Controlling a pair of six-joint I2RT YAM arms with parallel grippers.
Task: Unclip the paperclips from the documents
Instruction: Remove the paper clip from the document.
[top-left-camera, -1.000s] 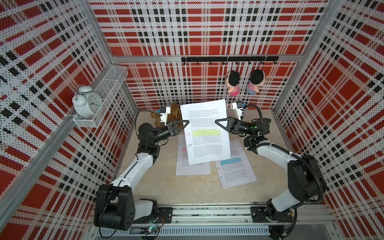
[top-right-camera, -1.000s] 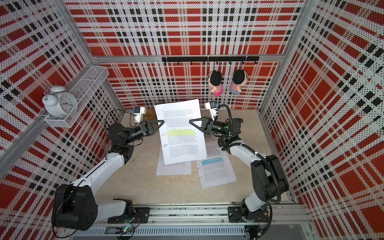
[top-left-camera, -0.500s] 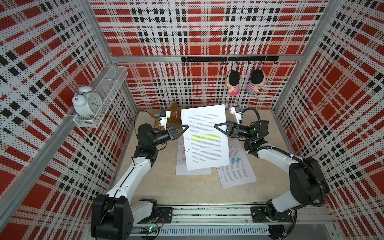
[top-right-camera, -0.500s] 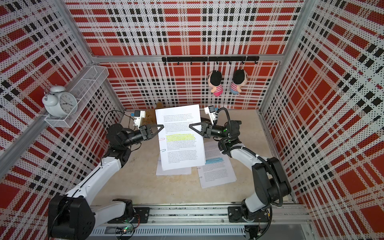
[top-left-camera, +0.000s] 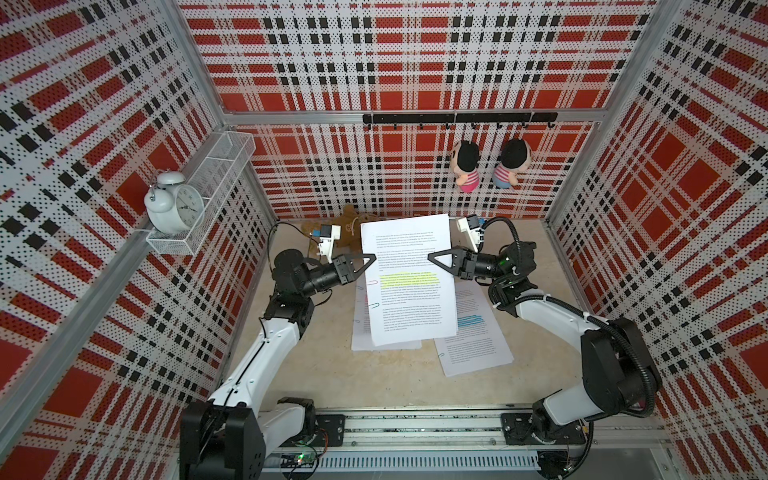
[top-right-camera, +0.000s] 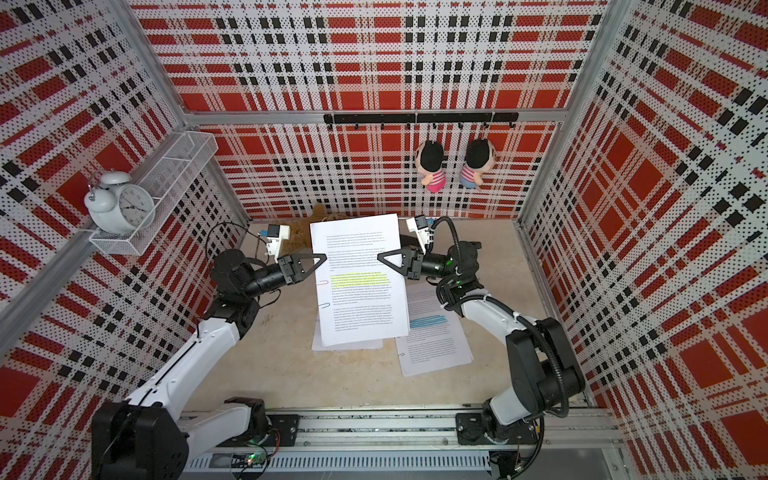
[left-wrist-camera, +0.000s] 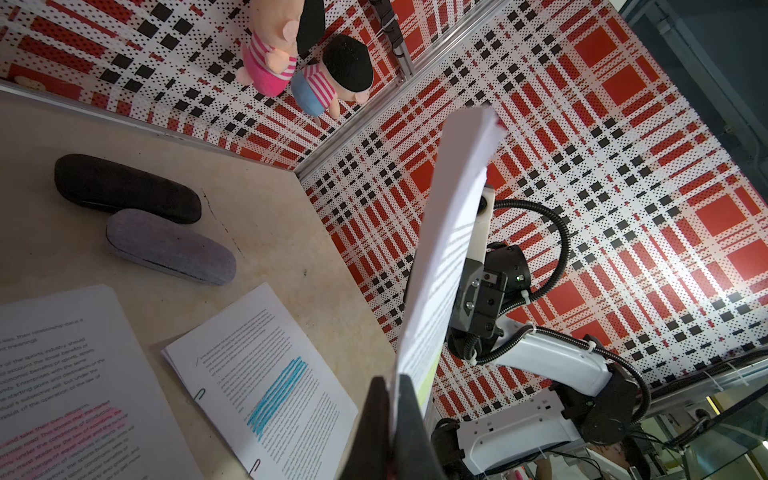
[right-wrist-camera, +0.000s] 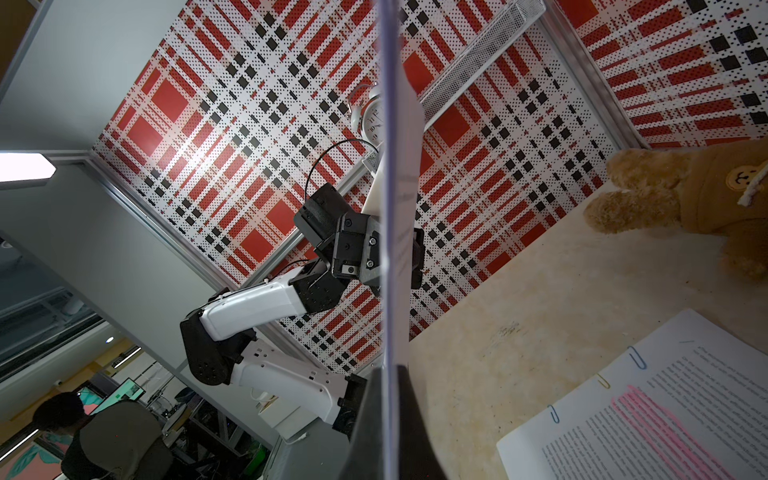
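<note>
Above the table (top-left-camera: 311, 374), left pincer (top-left-camera: 371, 259) and right pincer (top-left-camera: 433, 258) grip opposite side edges of the yellow-banded document (top-left-camera: 409, 299).

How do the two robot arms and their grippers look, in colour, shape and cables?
The left arm and right arm have white links and black joints. The left gripper and right gripper have black triangular fingers and a white camera each. A ribbed black cable runs along the right arm.
</note>
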